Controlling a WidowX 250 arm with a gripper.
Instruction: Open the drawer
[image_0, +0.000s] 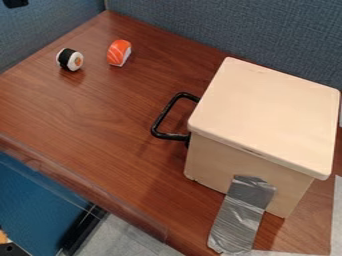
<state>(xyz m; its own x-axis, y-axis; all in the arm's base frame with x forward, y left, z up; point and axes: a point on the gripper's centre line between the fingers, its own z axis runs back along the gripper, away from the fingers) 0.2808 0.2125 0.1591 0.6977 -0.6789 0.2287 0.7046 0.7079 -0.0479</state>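
Observation:
The drawer unit (267, 112) is a pale wooden box with a flat lid, standing on the right half of the brown table. Its black looped handle (160, 117) sticks out from the left side, and nothing touches it. The drawer front sits behind that handle and is mostly hidden, so how far it stands out cannot be told. High in the left corner, a small dark shape (15, 2) is cut off by the view's edge; whether it is part of my gripper cannot be told. It is far from the handle.
Grey tape (244, 215) runs from the box's near side down over the table (87, 125). Toward the back left lie a black-and-white sushi roll (70, 59) and an orange-topped sushi piece (119, 53). Blue fabric panels (227, 30) border the back.

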